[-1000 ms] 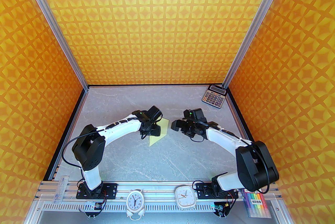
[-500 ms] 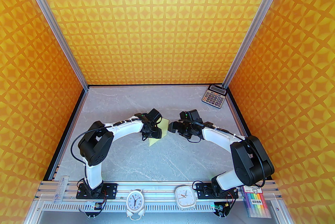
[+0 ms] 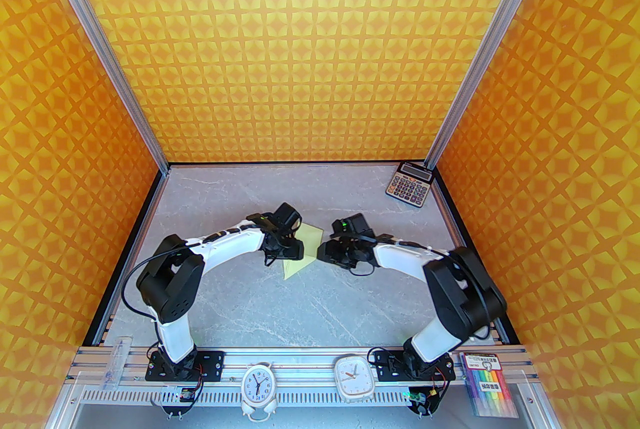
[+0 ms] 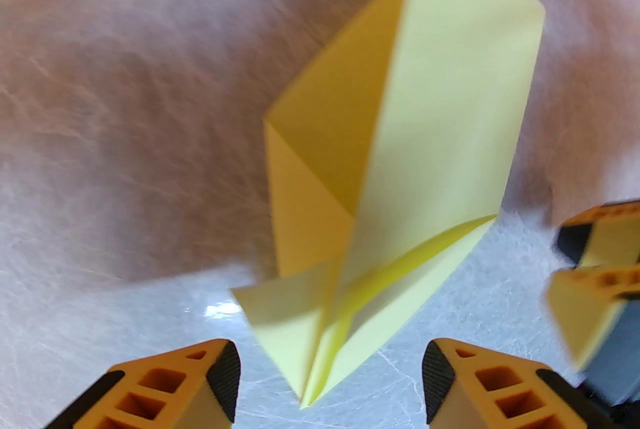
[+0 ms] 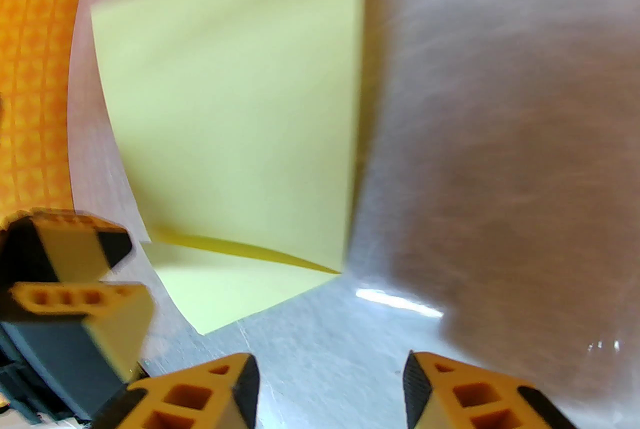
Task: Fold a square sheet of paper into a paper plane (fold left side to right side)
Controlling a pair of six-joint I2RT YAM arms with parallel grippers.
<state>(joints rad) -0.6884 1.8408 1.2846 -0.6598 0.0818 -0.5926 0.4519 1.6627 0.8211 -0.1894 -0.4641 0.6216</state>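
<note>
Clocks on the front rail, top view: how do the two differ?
Shape: the round clock is a circle; the square clock has rounded corners.
Extras: the round clock has a curved bow at its near end; the square clock's outline is plain.
Place: the round clock sits by the left arm's base, the square clock by the right arm's base.
Both are white, on the rail.

Calc (image 3: 408,184) far-right corner; round clock (image 3: 258,387), square clock (image 3: 354,375), markers (image 3: 490,385) near edge.

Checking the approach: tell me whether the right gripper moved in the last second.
Yes: the right gripper shifted left, away from the calculator, closer to the folded paper.
</note>
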